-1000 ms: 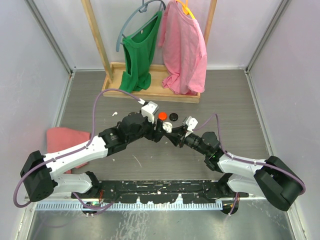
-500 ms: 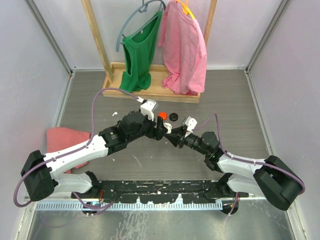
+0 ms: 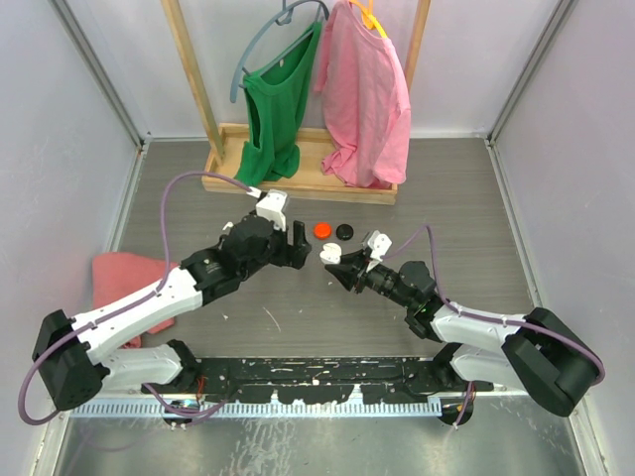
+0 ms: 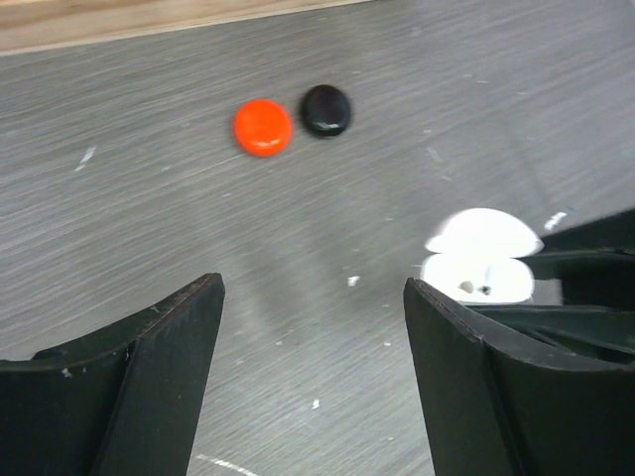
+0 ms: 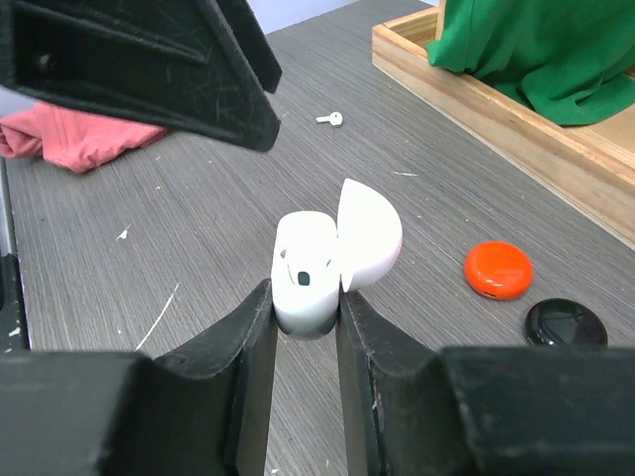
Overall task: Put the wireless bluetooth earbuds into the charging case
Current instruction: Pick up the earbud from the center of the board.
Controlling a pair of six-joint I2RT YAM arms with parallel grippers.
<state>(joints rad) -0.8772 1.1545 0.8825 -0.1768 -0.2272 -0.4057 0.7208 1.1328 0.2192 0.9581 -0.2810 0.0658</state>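
My right gripper (image 3: 335,260) is shut on the white charging case (image 5: 308,278) and holds it upright with its lid (image 5: 369,233) open. The case also shows in the left wrist view (image 4: 476,273) and the top view (image 3: 332,255). My left gripper (image 3: 296,244) is open and empty, just left of the case (image 4: 313,288). One of its fingers (image 5: 149,59) hangs above the case in the right wrist view. One tiny white earbud (image 5: 330,119) lies on the table beyond it. I see no black or orange-red earbuds.
An orange puck (image 3: 321,229) and a black puck (image 3: 344,231) lie just behind the case. A wooden rack base (image 3: 298,178) with a green top and a pink top stands at the back. A pink cloth (image 3: 124,273) lies at the left. A thin white fleck (image 3: 270,317) marks the table.
My left gripper has drawn back to the left, away from the case. The right gripper and case have stayed in place.
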